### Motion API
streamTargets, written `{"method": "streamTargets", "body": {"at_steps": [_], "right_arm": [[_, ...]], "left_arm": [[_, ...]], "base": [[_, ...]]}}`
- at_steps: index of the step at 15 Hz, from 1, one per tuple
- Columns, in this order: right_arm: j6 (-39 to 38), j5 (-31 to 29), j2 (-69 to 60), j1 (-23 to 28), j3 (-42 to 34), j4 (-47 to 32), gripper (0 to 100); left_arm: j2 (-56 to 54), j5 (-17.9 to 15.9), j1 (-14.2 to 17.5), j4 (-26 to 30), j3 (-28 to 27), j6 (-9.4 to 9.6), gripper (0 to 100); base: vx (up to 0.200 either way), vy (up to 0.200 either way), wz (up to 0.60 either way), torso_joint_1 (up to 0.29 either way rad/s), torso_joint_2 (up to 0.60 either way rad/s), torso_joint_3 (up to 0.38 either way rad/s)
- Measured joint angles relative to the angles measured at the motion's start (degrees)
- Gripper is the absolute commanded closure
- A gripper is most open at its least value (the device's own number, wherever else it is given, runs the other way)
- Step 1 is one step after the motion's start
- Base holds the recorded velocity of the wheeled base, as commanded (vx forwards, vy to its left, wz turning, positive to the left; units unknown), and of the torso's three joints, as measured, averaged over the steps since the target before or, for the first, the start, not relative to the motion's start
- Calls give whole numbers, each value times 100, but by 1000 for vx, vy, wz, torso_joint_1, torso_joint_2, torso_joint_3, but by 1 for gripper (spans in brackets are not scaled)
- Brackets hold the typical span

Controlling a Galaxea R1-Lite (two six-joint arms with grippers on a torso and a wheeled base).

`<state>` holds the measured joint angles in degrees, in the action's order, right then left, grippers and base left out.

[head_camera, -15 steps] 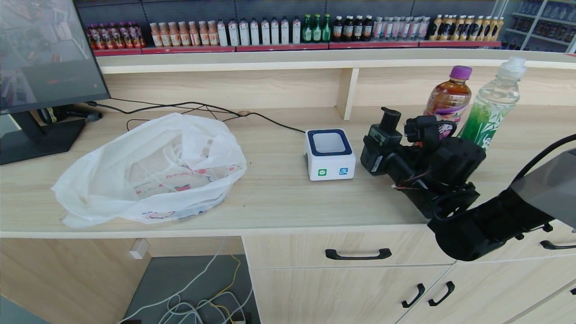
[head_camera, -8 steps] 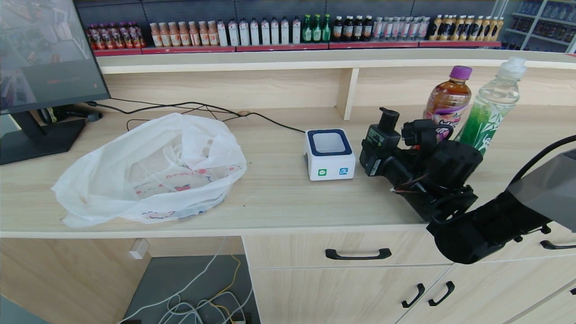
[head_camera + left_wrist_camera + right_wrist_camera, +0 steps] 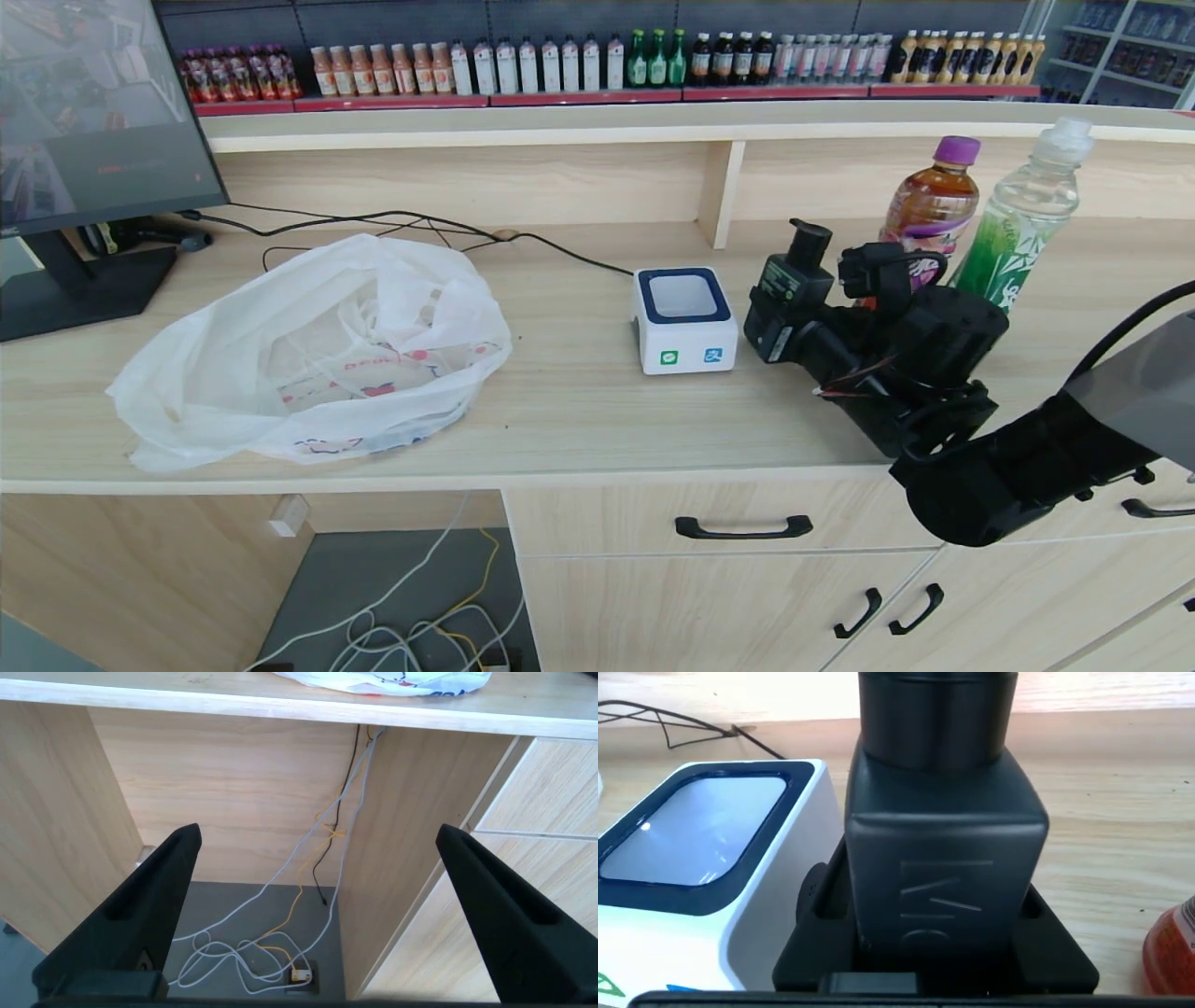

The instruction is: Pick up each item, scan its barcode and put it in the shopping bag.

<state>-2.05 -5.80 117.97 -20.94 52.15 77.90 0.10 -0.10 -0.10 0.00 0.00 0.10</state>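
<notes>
My right gripper (image 3: 794, 322) is shut on a black square bottle (image 3: 792, 280) with a black cap, held tilted just right of the white barcode scanner (image 3: 683, 317). In the right wrist view the black bottle (image 3: 938, 859) sits close beside the scanner's window (image 3: 701, 849). A white shopping bag (image 3: 317, 355) lies open on the left of the counter. A brown bottle with a purple cap (image 3: 929, 210) and a clear green-labelled bottle (image 3: 1022, 224) stand at the back right. My left gripper (image 3: 318, 905) hangs open below the counter edge, empty.
A monitor (image 3: 93, 112) stands at the far left with cables (image 3: 373, 224) running behind the bag. A wooden divider (image 3: 719, 191) rises behind the scanner. Drawers with black handles (image 3: 742, 527) front the counter. Cables (image 3: 280, 952) lie on the floor underneath.
My right gripper with the black bottle barely moved. Nothing else moved.
</notes>
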Motion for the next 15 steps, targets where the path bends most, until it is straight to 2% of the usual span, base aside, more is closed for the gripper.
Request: {"method": "streamTargets", "body": {"at_steps": [3, 7, 10, 15], "right_arm": [[-372, 30, -461, -177, -240, 71, 100], [-468, 94, -1163, -706, -560, 589, 100], [-427, 649, -1681, -1108, -846, 631, 100], [205, 733, -2789, -2087, -2228, 567, 100]], "left_arm": [[0, 0, 0, 0, 0, -2, 0], [0, 0, 0, 2, 0, 0, 0], [0, 2, 0, 0, 0, 0, 0], [0, 2, 0, 0, 0, 0, 0]], "base": [[0, 0, 0, 0, 0, 0], [0, 0, 0, 0, 0, 0], [0, 0, 0, 0, 0, 0], [0, 0, 0, 0, 0, 0]]}}
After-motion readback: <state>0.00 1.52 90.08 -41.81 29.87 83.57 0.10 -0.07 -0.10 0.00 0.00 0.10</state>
